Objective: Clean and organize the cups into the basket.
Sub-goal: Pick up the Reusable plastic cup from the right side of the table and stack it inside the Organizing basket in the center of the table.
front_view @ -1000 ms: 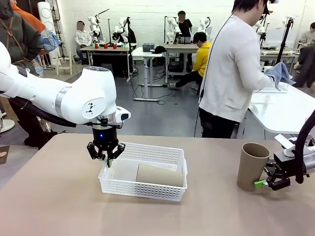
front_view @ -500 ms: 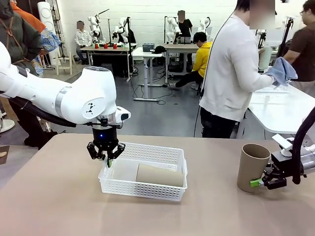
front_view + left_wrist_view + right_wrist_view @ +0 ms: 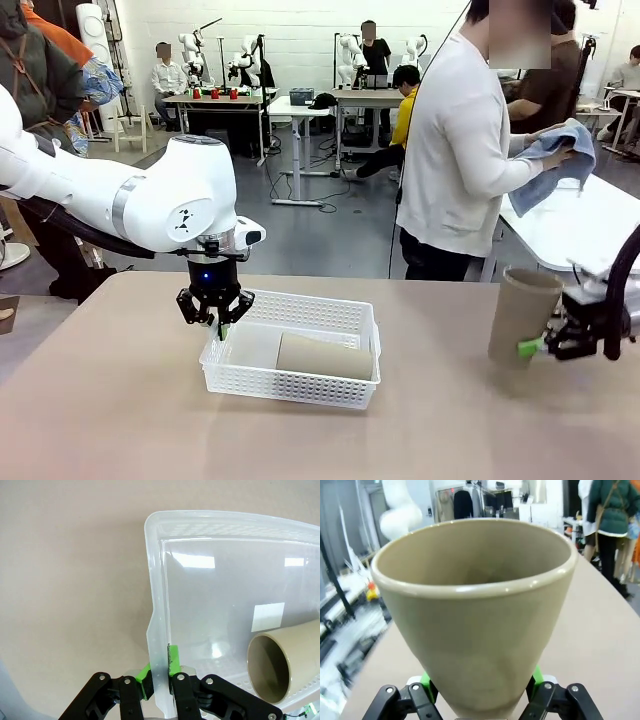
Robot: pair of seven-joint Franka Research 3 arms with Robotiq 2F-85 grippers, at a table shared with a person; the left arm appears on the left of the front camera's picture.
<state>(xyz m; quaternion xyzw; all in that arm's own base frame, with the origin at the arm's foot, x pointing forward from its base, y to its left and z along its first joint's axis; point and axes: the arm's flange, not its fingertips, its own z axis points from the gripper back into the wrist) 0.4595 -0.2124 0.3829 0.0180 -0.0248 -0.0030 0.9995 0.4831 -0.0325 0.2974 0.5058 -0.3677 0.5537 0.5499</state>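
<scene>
My left arm [image 3: 170,205] reaches down to the near-left corner of the basket [image 3: 300,385], which sits left of the middle of the tabletop [image 3: 120,400]. My left jaws are pinched fully shut on the basket's thin side wall. In the left wrist view one green pad [image 3: 145,679] presses the outside of the wall and its partner presses the inside, so the basket is pinned in place.

In the right half of the basket a lying tan cup [image 3: 322,357] rests on its side. Its long axis runs roughly along the front wall and its mouth is turned toward my left jaws. The floor to its left looks pale, and no other cup lies there.

Far to the right, well apart from the basket, is the upright tan cup [image 3: 525,318], mouth up and leaning slightly. My right jaws stand fairly wide around its narrow lower end, with a green pad [image 3: 426,680] against each flank, so I judge it held. Its base is clear of the tabletop.

The basket lies straight to the left of my right jaws, and only my right arm has this cup. I judge the coming move to be a carry leftward, then tipping the cup from upright onto its side, parallel to the lying tan cup.
</scene>
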